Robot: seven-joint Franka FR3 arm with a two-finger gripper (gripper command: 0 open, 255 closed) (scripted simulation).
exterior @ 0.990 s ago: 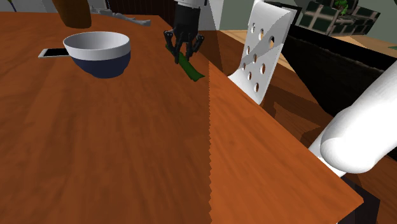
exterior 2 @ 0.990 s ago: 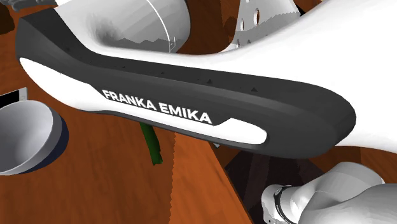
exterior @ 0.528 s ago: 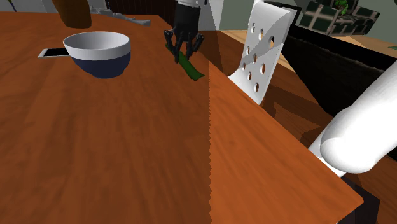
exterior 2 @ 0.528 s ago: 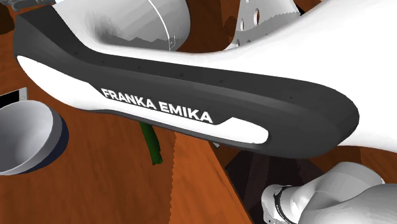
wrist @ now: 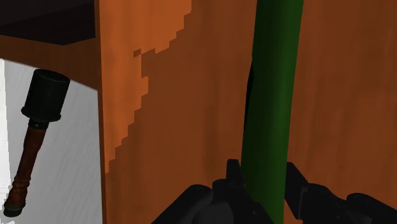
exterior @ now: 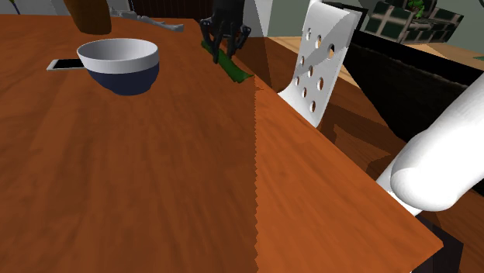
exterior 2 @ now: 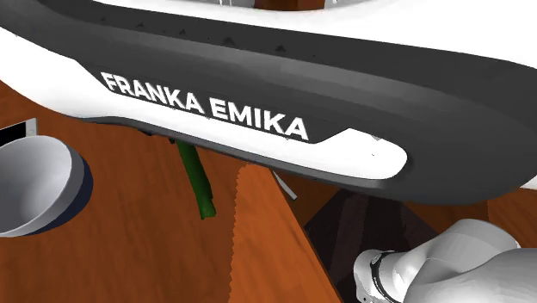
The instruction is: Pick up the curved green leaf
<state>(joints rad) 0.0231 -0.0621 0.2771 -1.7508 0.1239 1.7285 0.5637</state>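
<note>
Item: my tool [exterior: 223, 51], clamped on the curved green leaf [exterior: 230, 67]; both shifted toward 12 o'clock over the desk [exterior: 116, 178] since earlier. Lettering on my arm [exterior 2: 361, 77]: FRANKA EMIKA.

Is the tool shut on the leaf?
Yes, in the wrist view the tool's two fingers press against both sides of the green leaf between them.

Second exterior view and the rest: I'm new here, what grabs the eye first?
The arm's dark link, lettered FRANKA EMIKA, spans the second exterior view. In the wrist view the tool clasps a long green leaf over the wooden table.
</note>
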